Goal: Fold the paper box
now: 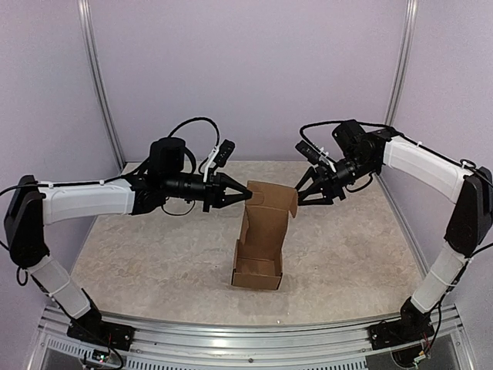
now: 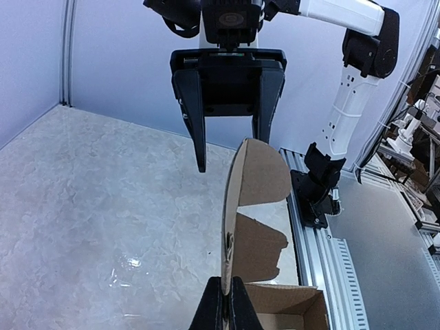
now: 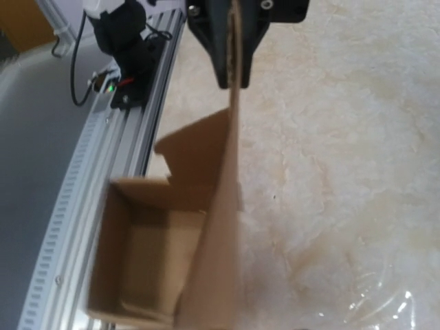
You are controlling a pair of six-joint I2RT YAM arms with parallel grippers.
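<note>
Lilac walls (image 1: 246,77) all round, marbled beige table (image 1: 139,262) below, and the paper box (image 1: 258,258) stands just toward 6 o'clock from the table's centre in the overhead view, its mouth open upward. Its tall flap (image 1: 269,202) rises at the box's 12 o'clock side, and that's where both arms meet! Left gripper (image 1: 245,194) reaches in from 9 o'clock, jaws clamped right down on the flap's edge. Its own wrist camera shows the black fingertips (image 2: 206,316) pinching the cardboard between them. Right gripper (image 1: 302,196) comes in from 3 o'clock, jaws spread roughly halfway with nothing held. Seen from the left wrist, one finger (image 2: 265,103) hangs just above the flap's rounded top, the other out to the side. Whether that finger touches the card, I cannot tell.
</note>
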